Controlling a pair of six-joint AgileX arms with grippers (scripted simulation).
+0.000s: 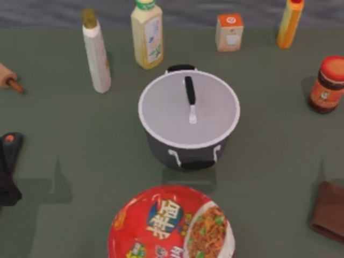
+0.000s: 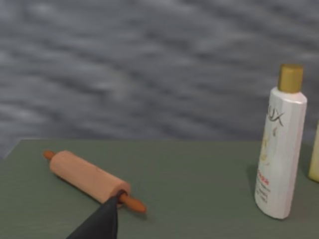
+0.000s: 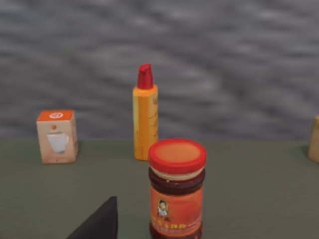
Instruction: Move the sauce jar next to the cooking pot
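The sauce jar (image 1: 326, 84), short with a red lid and an orange-red label, stands upright near the table's right edge, well apart from the pot. It shows close and centred in the right wrist view (image 3: 176, 191). The cooking pot (image 1: 188, 115), dark grey with a flat pale lid and a black handle, sits in the middle of the table. My right gripper (image 1: 328, 212) rests low at the right edge, on the near side of the jar and not touching it. My left gripper (image 1: 8, 172) is parked at the left edge.
Along the back stand a white gold-capped bottle (image 1: 97, 51), a pale yellow bottle (image 1: 147, 35), an orange-and-white box (image 1: 229, 32) and a tall orange bottle (image 1: 290, 22). A rolling pin (image 1: 11, 79) lies far left. A red noodle bowl (image 1: 171, 226) sits in front of the pot.
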